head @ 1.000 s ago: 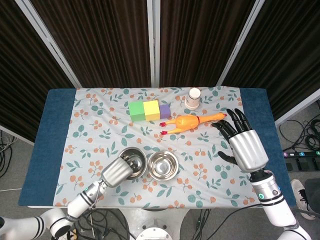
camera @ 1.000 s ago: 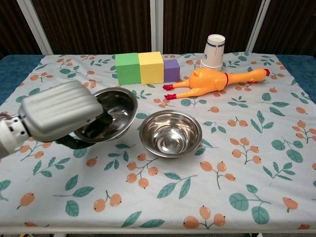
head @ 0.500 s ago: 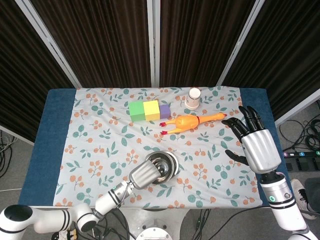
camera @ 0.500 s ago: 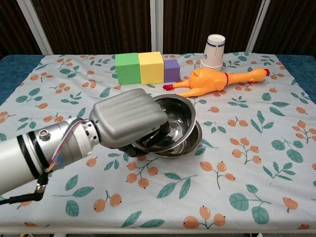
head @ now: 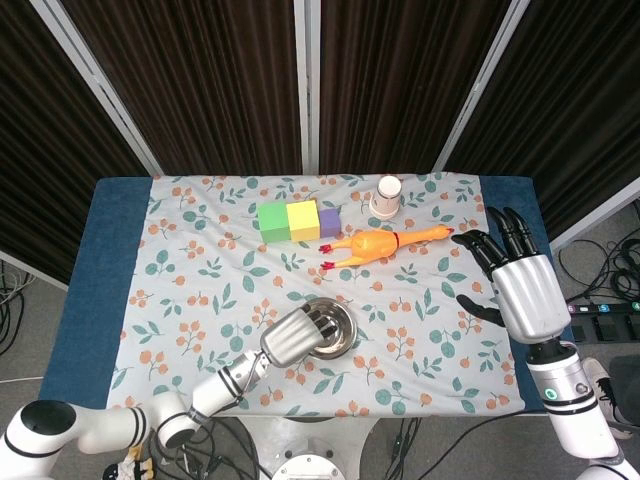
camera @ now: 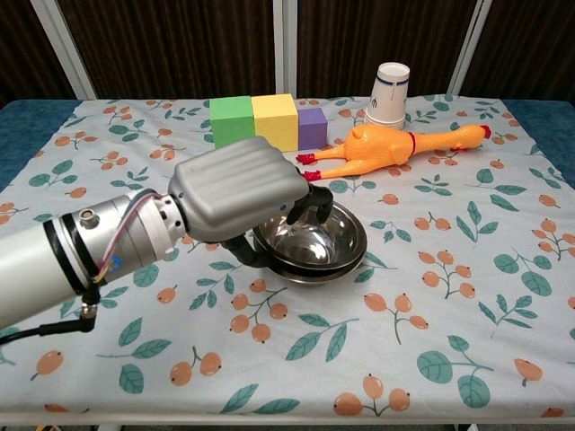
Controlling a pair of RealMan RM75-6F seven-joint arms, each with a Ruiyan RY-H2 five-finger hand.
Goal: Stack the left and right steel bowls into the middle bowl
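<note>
Steel bowls (camera: 314, 241) are sitting nested under the left hand (camera: 241, 199), whose fingers are curling over the near rim; right hand (head: 520, 285) is hovering spread, holding nothing

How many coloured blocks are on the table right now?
3, in a row at the back: green block leftmost, yellow block middle, smaller purple block rightmost. None seems hidden.
</note>
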